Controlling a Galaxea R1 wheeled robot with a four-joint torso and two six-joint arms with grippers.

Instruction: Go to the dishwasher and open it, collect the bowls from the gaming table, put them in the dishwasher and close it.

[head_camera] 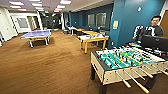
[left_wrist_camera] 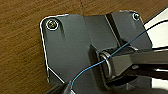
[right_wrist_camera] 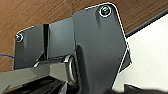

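Note:
The dishwasher and the bowls are out of view. I am in a large carpeted games room. A table-football table (head_camera: 98,67) with a green field and rods stands close at the right. In both wrist views the robot's dark plate hangs above brown carpet (left_wrist_camera: 20,50) (right_wrist_camera: 30,15). Neither wrist view lets me tell how a gripper stands.
A blue table-tennis table (head_camera: 36,33) stands at the far left. Yellow wooden tables (head_camera: 93,38) line the teal wall (head_camera: 130,20). A person (head_camera: 152,28) stands behind a dark monitor (head_camera: 155,42) beyond the table-football table. Open brown carpet (head_camera: 50,65) stretches ahead and to the left.

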